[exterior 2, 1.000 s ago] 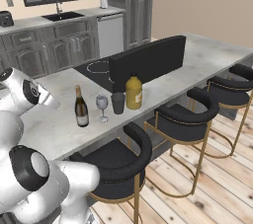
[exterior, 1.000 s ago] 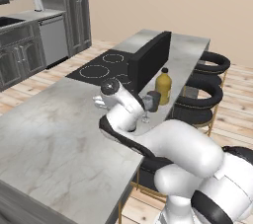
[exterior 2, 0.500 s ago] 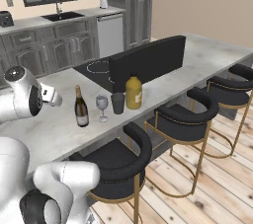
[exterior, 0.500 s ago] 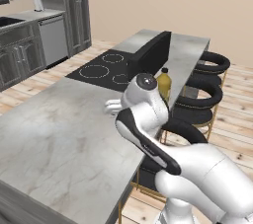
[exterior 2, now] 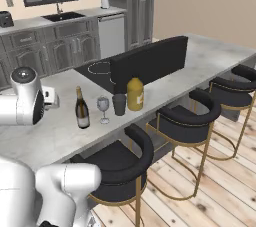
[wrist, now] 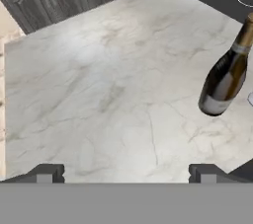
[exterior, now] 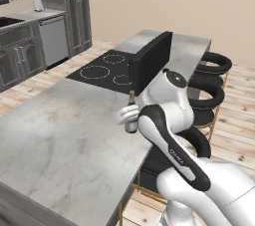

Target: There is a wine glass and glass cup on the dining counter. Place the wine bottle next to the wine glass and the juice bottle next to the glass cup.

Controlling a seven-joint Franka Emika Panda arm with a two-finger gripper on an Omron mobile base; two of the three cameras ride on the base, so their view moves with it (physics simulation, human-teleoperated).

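On the dining counter (exterior 2: 60, 126) four things stand in a row near its front edge. From left to right they are the dark wine bottle (exterior 2: 81, 109), the clear stemmed wine glass (exterior 2: 103, 107), the smoky glass cup (exterior 2: 119, 104) and the yellow juice bottle (exterior 2: 135, 94). Bottle and stemmed glass are close together, and the tumbler nearly touches the yellow bottle. My gripper (wrist: 126, 176) is open, fingertips (wrist: 45, 173) wide apart over bare marble, holding nothing. The wine bottle (wrist: 225, 77) stands free to its right. In the left base view my arm hides most of the row; the wine bottle's neck (exterior: 132, 98) peeks out.
A black cooktop (exterior: 102, 70) is inset behind the row, with a tall black panel (exterior 2: 150, 61) beside it. Black bar stools (exterior 2: 117, 163) line the counter's near side. Grey cabinets, a sink and a dishwasher (exterior 2: 112, 33) stand along the far wall.
My arm has swung up and across, so it now covers the juice bottle and the glasses in the left base view. The bottles and glasses have stayed put. The gripper stays open.
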